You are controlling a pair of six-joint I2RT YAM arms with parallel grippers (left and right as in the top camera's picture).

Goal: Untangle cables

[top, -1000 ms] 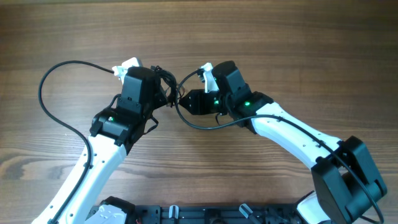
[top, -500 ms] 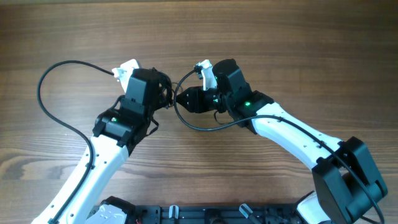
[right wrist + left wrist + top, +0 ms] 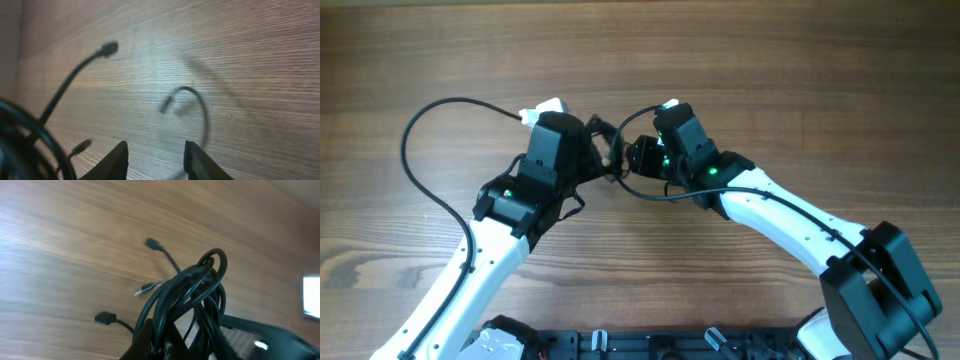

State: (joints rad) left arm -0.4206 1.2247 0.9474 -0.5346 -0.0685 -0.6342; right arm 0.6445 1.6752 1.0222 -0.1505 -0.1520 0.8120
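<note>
Far left, overhead: thick black arm cord [image 3: 405,155], looping wide over the wooden tabletop [image 3: 800,60] and running back to the white left arm [image 3: 490,250]. Much thicker than the task's cords.

Next, the left hand [image 3: 590,150]. Clamps shut on the cables [image 3: 192,292] and holds them up off the tabletop, close to its middle. From the left wrist camera, looks like one dark, glossy bundle of very thin cords, black shading to deep green. Rises from between the fingers [image 3: 143,341], then doubles over at the top in several tight loops, lying strand against strand and crossing over itself. Too blurred and too knotted for a count of cords. Throws three loose ends out to the left: highest, a small dark plug [image 3: 150,243]; in the middle, a pale thin tip [image 3: 144,289]; lowest, a squarish dark plug [image 3: 104,317] on a short curve of cord.

Just right of the bundle, the right hand [image 3: 156,156], at the end of the white right arm [image 3: 780,215]. Stands with fingertips parted, bare tabletop showing in the gap, gripping nothing. From the right wrist camera, catches the bundle as a dark mass at the lower left edge. Sends one cord arching up from there to a rounded plug [image 3: 107,48]. Shows a dark plug [image 3: 82,146] lower down, beside the left fingertip, and further right a hooked cord end [image 3: 192,102] curling above the gap; hanging or lying flat, cannot tell.
</note>
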